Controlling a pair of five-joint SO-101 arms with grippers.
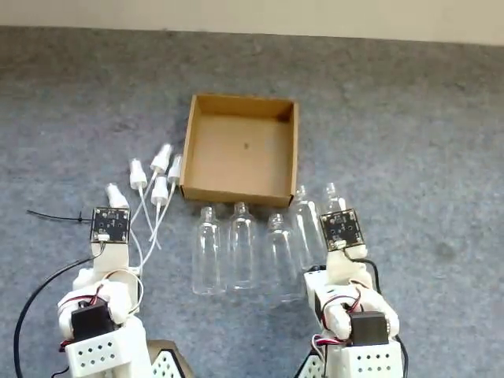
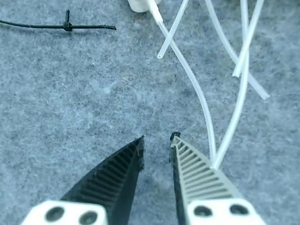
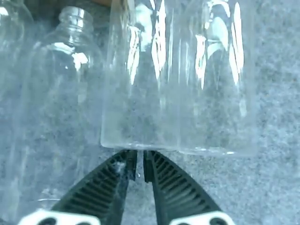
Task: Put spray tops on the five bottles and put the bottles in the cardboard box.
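Five clear bottles (image 1: pixel 242 248) lie in a row on the grey carpet, just in front of the open cardboard box (image 1: pixel 189 150). Five white spray tops (image 1: pixel 150 183) with long tubes lie left of the box. My left arm (image 1: pixel 111 224) rests near their tubes. In the left wrist view my left gripper (image 2: pixel 157 139) hovers over bare carpet beside a tube (image 2: pixel 197 93), fingers partly open and holding nothing. My right arm (image 1: pixel 342 228) sits over the two rightmost bottles. My right gripper (image 3: pixel 139 154) is shut, its tips at the base of a bottle (image 3: pixel 140 93).
A black cable tie (image 1: pixel 55 216) lies on the carpet left of the left arm, also seen as the cable tie (image 2: pixel 65 26) in the left wrist view. Bare carpet stretches right of the box and behind it up to the wall.
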